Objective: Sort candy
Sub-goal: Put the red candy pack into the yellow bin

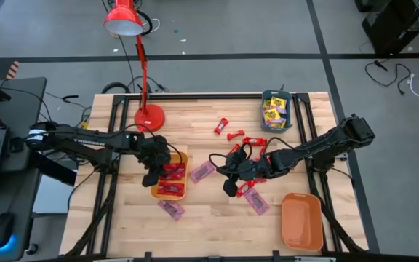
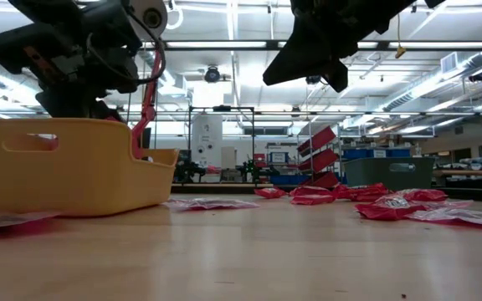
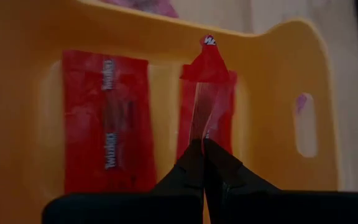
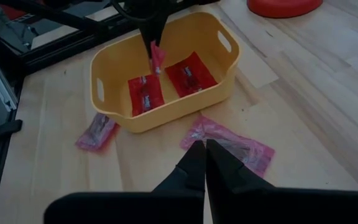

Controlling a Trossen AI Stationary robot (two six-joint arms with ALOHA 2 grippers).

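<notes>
Holding a red candy [image 3: 207, 81] by its end, the closed left pincer [image 3: 204, 146] hangs over the yellow tray [image 4: 225, 81], where two red candies [image 4: 166, 84] lie flat. Beside that tray, the right pincer [image 4: 204, 146] is closed and empty above a pink packet [image 4: 238, 144] on the bench [image 4: 303, 93].

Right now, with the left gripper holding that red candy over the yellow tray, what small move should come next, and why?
Probably open the left gripper and let go. It is shut on a red candy hanging inside the yellow tray, above two red candies already lying flat there, so a release should land it with its own colour. The right gripper waits shut near a pink packet.
</notes>
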